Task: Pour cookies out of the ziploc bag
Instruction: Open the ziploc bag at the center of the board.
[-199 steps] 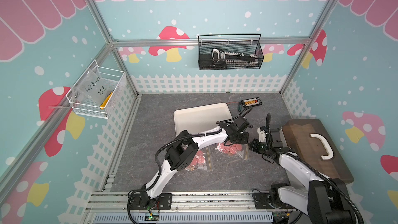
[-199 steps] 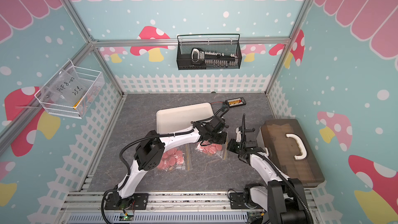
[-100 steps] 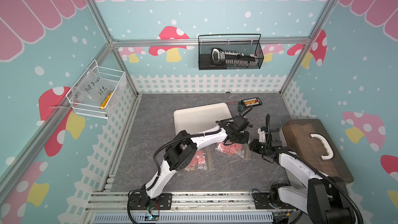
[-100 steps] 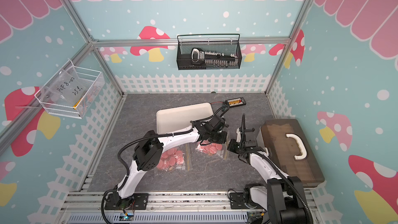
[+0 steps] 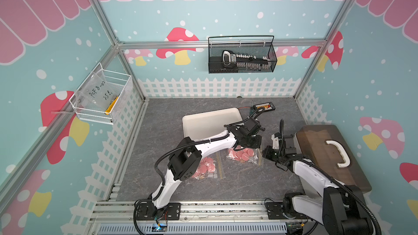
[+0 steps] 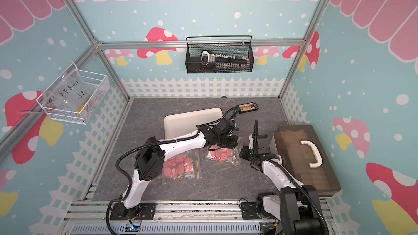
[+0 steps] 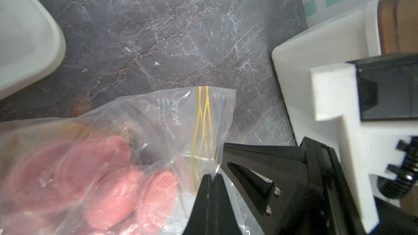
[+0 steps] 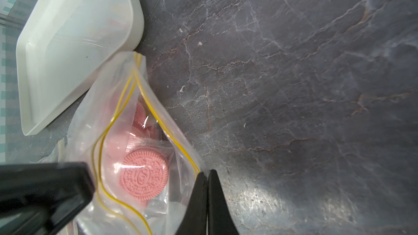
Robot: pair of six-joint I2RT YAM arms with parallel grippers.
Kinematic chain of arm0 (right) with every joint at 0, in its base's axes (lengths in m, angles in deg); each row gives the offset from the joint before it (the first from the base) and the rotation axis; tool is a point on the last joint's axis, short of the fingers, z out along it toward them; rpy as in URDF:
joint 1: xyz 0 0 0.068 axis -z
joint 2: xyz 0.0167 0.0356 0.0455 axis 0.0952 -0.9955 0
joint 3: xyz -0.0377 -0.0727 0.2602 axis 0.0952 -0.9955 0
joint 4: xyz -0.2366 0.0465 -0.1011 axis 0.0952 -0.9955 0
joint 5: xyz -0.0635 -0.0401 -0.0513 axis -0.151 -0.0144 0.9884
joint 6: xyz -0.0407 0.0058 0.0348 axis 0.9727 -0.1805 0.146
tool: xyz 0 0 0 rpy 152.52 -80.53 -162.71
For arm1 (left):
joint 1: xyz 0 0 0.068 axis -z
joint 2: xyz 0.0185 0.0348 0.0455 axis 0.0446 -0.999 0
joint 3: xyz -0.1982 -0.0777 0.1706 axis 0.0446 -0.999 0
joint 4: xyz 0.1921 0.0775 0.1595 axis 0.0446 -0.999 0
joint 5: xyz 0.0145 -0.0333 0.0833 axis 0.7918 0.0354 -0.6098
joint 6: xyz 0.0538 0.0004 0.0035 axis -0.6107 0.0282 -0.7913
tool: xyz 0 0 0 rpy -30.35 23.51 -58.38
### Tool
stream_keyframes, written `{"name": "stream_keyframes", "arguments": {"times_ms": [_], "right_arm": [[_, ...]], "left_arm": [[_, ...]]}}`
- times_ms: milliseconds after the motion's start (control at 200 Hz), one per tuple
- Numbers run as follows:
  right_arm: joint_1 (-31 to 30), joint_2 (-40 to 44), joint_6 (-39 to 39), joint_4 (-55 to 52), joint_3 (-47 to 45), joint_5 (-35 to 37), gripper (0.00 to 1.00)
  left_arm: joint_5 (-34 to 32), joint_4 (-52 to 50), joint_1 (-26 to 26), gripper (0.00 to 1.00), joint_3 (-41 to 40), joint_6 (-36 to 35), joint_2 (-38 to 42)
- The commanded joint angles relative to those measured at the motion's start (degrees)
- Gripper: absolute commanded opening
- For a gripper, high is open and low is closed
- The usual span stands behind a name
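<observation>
The cookies [image 8: 144, 177], small flat round salmon-pink discs with an embossed face, lie inside a clear plastic ziploc bag [image 5: 245, 155] with a double yellow zip line. The ziploc bag rests on the grey marbled tabletop [image 5: 172, 118], just on the near side of the white rectangular plastic tray [image 5: 203, 120] and left of the brown hard case [image 5: 313, 137] with a white handle. Some cookies carry glossy clear wrapping. Their number cannot be made out through the crumpled film.

Left gripper [image 7: 211, 178]: clenched, with the film at the bag's mouth pinched between its black fingertips, beside the zip line.

Right gripper [image 8: 207, 174]: clenched on the opposite lip of the same mouth.

In the right wrist view the yellow lines bow apart, so the mouth stands open. The blurred black body of the left gripper covers one end of the opening. Whether the mouth edge is lifted clear of the tabletop cannot be told.

In both top views the left arm's wrist covers the far edge of the ziploc bag, and the fingertips of both grippers are hard to make out.

A second bag [image 6: 181, 166], also clear with yellow zip lines and holding pink discs, lies flat further left. The left arm's elbow overlaps its left side. The tray is cut off in the left wrist view.
</observation>
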Motion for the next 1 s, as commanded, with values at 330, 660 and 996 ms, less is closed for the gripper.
{"name": "stream_keyframes", "arguments": {"times_ms": [330,660,996], "right_arm": [[-0.08,3.00,-3.08,-0.54,-0.06,-4.50,0.41],[-0.07,1.61,-3.83,-0.11,0.23,-7.07,0.32],[-0.04,0.02,-3.18,0.08,0.60,-5.66,0.13]], "left_arm": [[-0.93,5.78,-1.01,0.00,-5.42,-1.17,5.67],[-1.65,6.71,-1.55,0.00,-5.24,-1.43,6.63],[-2.60,5.30,-3.40,0.00,-6.73,-2.97,9.05]]}}
